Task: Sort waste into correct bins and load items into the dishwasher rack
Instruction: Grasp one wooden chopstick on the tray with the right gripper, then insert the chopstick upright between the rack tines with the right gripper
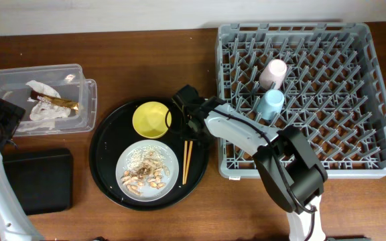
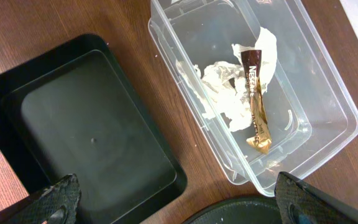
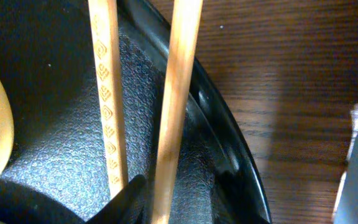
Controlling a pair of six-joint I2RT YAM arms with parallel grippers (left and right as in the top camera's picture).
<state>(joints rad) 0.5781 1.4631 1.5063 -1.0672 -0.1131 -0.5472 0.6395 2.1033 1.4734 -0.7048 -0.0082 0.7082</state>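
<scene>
The pair of wooden chopsticks point(image 1: 187, 161) lies at the right edge of the round black tray point(image 1: 106, 157). My right gripper point(image 1: 191, 127) is low over their upper ends. In the right wrist view it point(image 3: 182, 200) stands part open astride one chopstick point(image 3: 179, 93). One finger point(image 3: 129, 200) sits between that stick and the patterned one point(image 3: 107, 93). A yellow bowl point(image 1: 151, 119) and a plate point(image 1: 169, 155) of food scraps share the tray. Pink point(image 1: 274, 72) and blue point(image 1: 271, 104) cups stand in the grey rack point(image 1: 354, 167). My left gripper point(image 2: 182, 210) hangs wide open and empty.
The clear box point(image 2: 328, 93) holds white tissues point(image 2: 225, 87) and a brown wrapper point(image 2: 255, 102); its lid lies under it. The flat black tray point(image 2: 86, 124) sits beside it, with a strip of bare wood between. The rack's front left corner point(image 1: 223, 171) nearly touches the round tray.
</scene>
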